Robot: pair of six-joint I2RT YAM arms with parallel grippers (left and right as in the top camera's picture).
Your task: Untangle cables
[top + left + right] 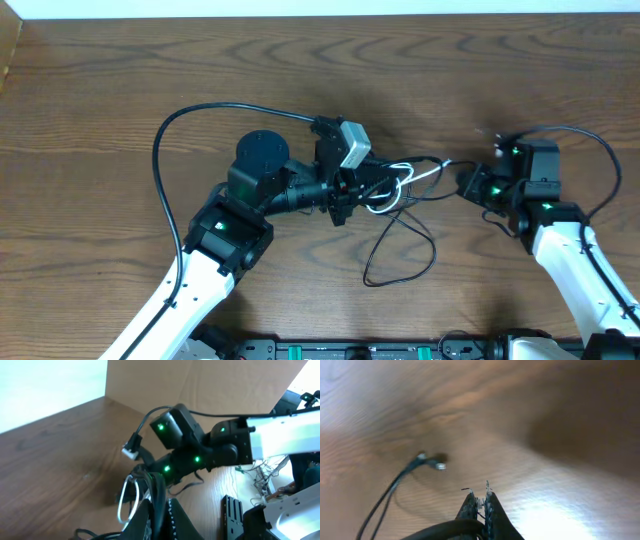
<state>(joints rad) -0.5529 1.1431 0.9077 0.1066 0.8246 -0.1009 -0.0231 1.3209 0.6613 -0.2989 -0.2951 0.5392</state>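
The job looks barely past its opening stage: the cables (395,190) hang bunched from the left gripper above the table (100,100), a little right of centre in the overhead view, and none lies off on its own. The left gripper (352,192) has its fingers closed on the knot, where the white cable (388,187) makes small loops. The right gripper (468,183), further right in the frame, has its fingers together, apparently on a black cable (445,165) stretched between the two arms. Another black strand hangs down in a wide loose loop (400,255) toward the lower middle of the frame. Judging by this, the white loops have yet to be pulled out of the black ones, and every cable has yet to be laid apart. The overhead view alone shows the whole layout and the line between the grippers, but the knot is too small there to read its crossings. The left wrist view shows the white loop (121,502) close up beside its own fingers, and a small white plug (131,450) up near the other arm. The right wrist view is blurred; it shows its fingertips (472,502) nearly touching and two small plug ends (432,462) at centre left, which the overhead view does not make out.
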